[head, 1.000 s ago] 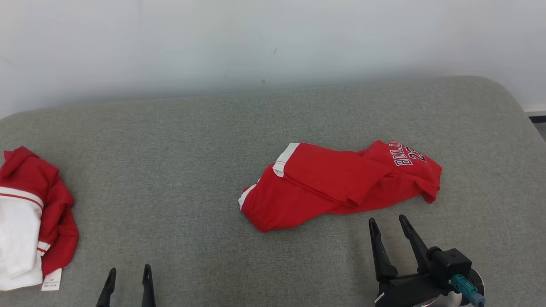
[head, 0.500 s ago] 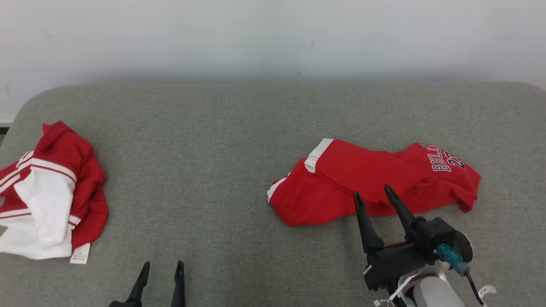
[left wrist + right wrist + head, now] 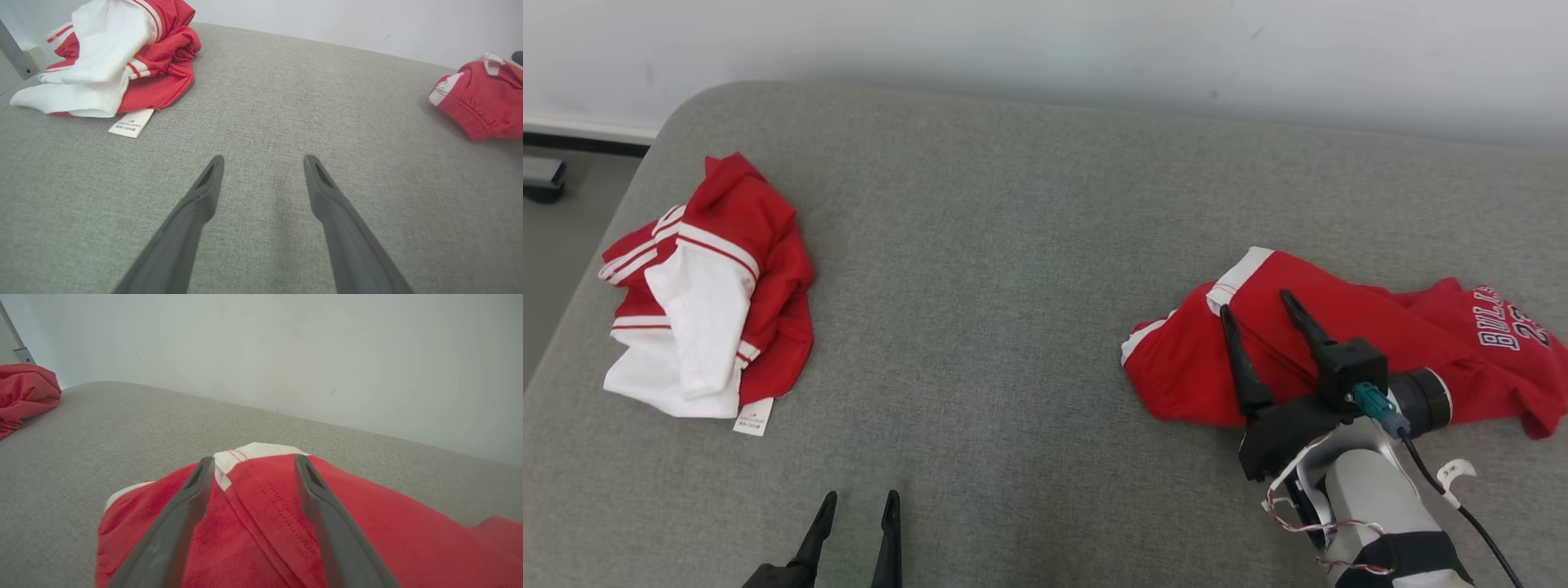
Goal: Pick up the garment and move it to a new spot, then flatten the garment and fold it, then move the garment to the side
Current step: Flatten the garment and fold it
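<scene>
Two wide-spread fingers (image 3: 1240, 367) of empty right hand (image 3: 1254, 301) over garment (image 3: 1421, 343)

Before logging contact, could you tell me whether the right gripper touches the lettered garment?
Cannot tell. Head and right wrist views show the open right gripper over the lettered garment, but neither shows contact or a gap.

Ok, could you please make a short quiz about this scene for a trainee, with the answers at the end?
1. True or false: the right end effector is shut on the red jersey.
2. Which lies nearer the left end effector? A) the red and white garment B) the red jersey
3. Fill in: a small white ___ lies on the grey surface at the edge of the red and white garment.

Key: 1 false, it is open over the jersey; 2 A; 3 label.
</scene>
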You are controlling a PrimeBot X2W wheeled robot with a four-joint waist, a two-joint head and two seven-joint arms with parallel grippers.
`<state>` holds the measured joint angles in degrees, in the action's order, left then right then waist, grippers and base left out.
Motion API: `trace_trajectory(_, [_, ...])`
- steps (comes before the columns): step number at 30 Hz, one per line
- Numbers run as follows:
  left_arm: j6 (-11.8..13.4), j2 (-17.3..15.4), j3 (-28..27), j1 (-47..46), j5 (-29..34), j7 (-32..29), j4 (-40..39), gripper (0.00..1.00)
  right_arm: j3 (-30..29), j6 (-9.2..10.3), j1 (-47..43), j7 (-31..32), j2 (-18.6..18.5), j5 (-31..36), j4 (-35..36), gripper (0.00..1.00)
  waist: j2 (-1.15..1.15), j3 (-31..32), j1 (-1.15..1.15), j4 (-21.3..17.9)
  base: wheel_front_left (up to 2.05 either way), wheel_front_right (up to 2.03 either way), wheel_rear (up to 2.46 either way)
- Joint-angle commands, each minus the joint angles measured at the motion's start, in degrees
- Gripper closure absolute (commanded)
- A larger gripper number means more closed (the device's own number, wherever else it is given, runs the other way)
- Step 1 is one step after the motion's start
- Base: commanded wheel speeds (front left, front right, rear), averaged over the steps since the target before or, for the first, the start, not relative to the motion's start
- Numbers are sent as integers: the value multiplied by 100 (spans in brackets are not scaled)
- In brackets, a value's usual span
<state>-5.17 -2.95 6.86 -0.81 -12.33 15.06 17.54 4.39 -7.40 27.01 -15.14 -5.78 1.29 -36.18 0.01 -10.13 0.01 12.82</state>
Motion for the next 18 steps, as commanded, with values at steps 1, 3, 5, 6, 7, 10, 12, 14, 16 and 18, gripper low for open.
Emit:
trace_trajectory(1, [25,9,23,-85,-38,18,-22,0,-66,-17,116,-1,32,122,-75,0,-1,-179,-1,172,0,0,0])
trace_trajectory(3, [57,9,54,-89,-71,18,-35,0,-134,-17,166,-1,50,217,-148,0,-1,-209,-1,185,0,0,0])
trace_trajectory(5, [69,10,82,-127,-110,18,-49,0,-187,-17,229,-1,57,328,-189,0,-1,-240,-1,180,0,0,0])
trace_trajectory(6, [82,10,93,-141,-122,18,-49,0,-207,-17,246,-1,64,376,-218,0,-1,-251,-1,175,0,0,0])
trace_trajectory(7, [82,10,93,-141,-122,18,-49,0,-207,-17,246,-1,64,376,-218,0,-1,-251,-1,175,0,0,0])
trace_trajectory(10, [108,9,124,-198,-163,18,-61,0,-261,-17,283,-1,86,505,-256,0,-1,-290,-1,144,0,0,0])
trace_trajectory(12, [106,9,147,-208,-184,18,-72,0,-329,-17,304,-1,86,544,-241,0,-1,-305,-1,120,0,0,0])
trace_trajectory(14, [126,8,164,-239,-200,18,-76,0,-384,-17,307,-1,83,596,-224,0,-1,-319,-1,96,0,0,0])
trace_trajectory(16, [139,8,183,-271,-217,18,-87,0,-427,-17,291,-1,81,652,-218,0,-1,-324,-1,77,0,0,0])
trace_trajectory(18, [144,8,193,-286,-233,18,-87,0,-465,-17,290,-1,83,687,-199,0,-1,-328,-1,63,0,0,0])
